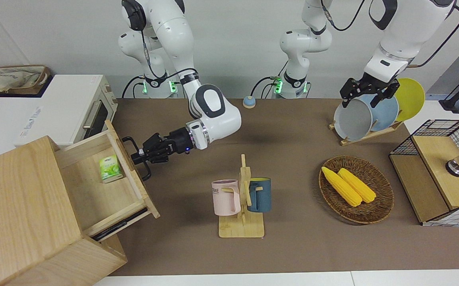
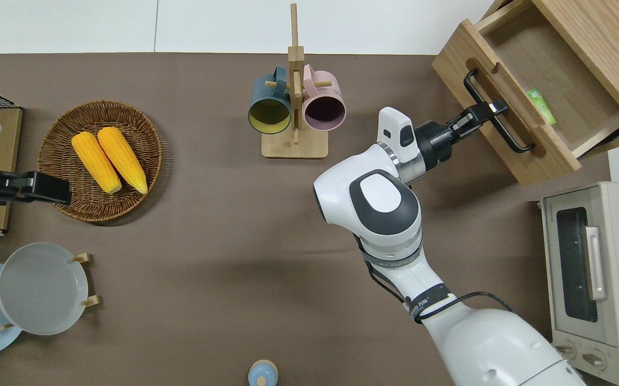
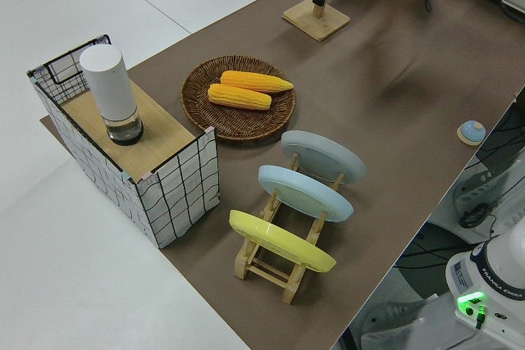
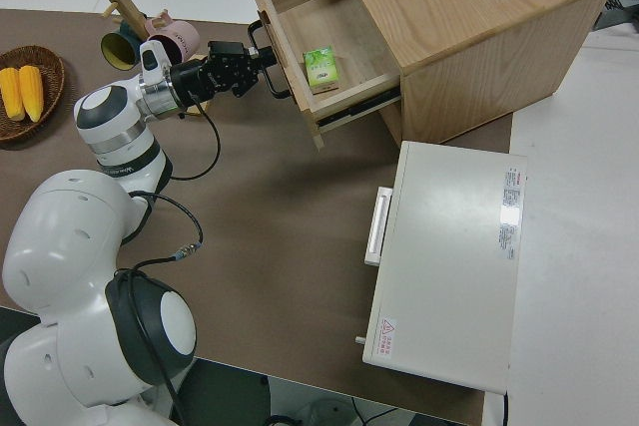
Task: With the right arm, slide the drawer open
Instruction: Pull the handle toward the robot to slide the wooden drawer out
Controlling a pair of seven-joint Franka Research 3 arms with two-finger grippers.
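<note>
Drawer work comes down to one rule for you: pull straight along the runners, square to the drawer front. It already stands well out of the big wooden box at the right arm's end of the worktop, so I judge the slide a little over half done. The right gripper has its jaws pinching the black bar handle near its middle, which is the right spot; a grip toward one end would tend to twist the drawer and jam it. Keep the wrist level with the bar and ease off as the runners near their stop, since a hard last tug could drag the whole box across the worktop. Let go only once the drawer sits still.

The left arm is parked; its jaws stand wide open.

For writing, going from the robots outward: the white toaster oven carries a red warning sticker at its corner and small print I cannot read. Farther out, the pink mug on the wooden mug tree shows letters ending in "ME". Inside the drawer lies a small green carton with a leaf picture; its lettering is too small to read.
</note>
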